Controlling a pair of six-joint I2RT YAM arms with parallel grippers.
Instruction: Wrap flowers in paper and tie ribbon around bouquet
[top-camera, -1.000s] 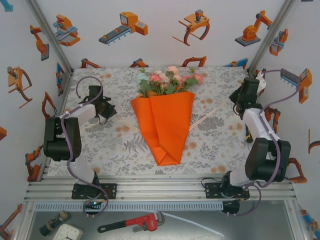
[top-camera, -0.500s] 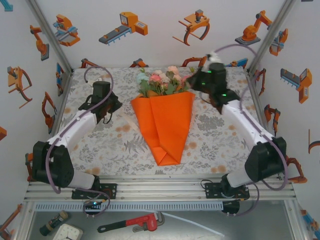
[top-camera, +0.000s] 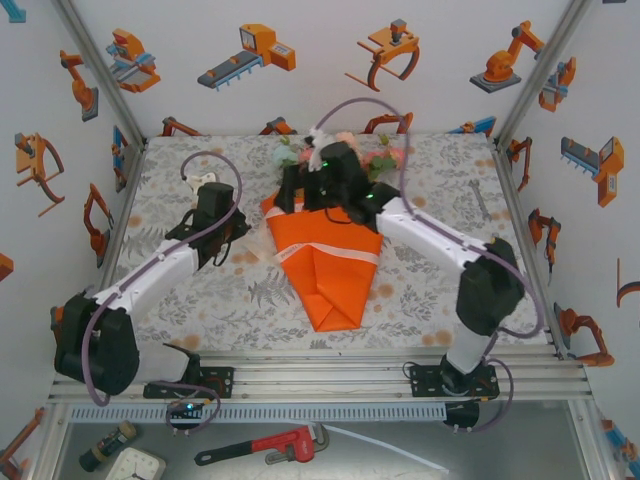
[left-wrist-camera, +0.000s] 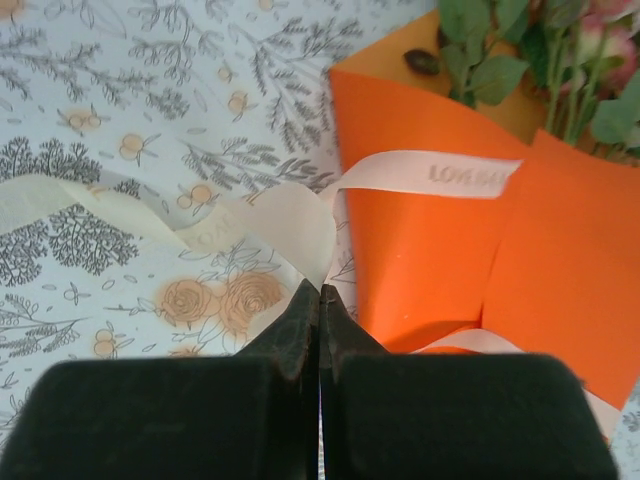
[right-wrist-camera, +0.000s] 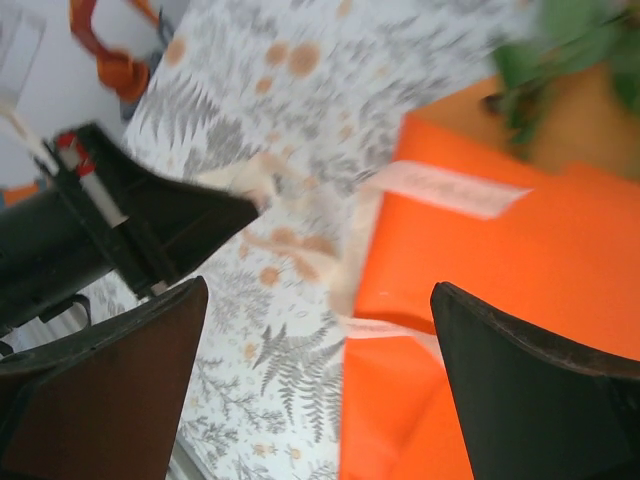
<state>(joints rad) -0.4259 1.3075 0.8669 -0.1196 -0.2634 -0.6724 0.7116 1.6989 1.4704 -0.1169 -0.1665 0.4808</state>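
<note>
Judging the ribbon (left-wrist-camera: 440, 172) soft, light and apt to slip, I'd grip it flat near a free end, never by the crushable flowers (left-wrist-camera: 480, 50). The bouquet (top-camera: 325, 275) lies mid worktop (top-camera: 440, 280), blooms at 12 o'clock, ribbon banding its orange paper (left-wrist-camera: 420, 260). My left fingers (left-wrist-camera: 305, 325), at its 9 o'clock, pinch the ribbon; my right fingers (right-wrist-camera: 120, 370) gape wide above the cone's top

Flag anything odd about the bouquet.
The ribbon is loose, not knotted: its printed end lies flat on the orange paper, and the rest curls slack over the cloth, pinched by the left gripper.
</note>
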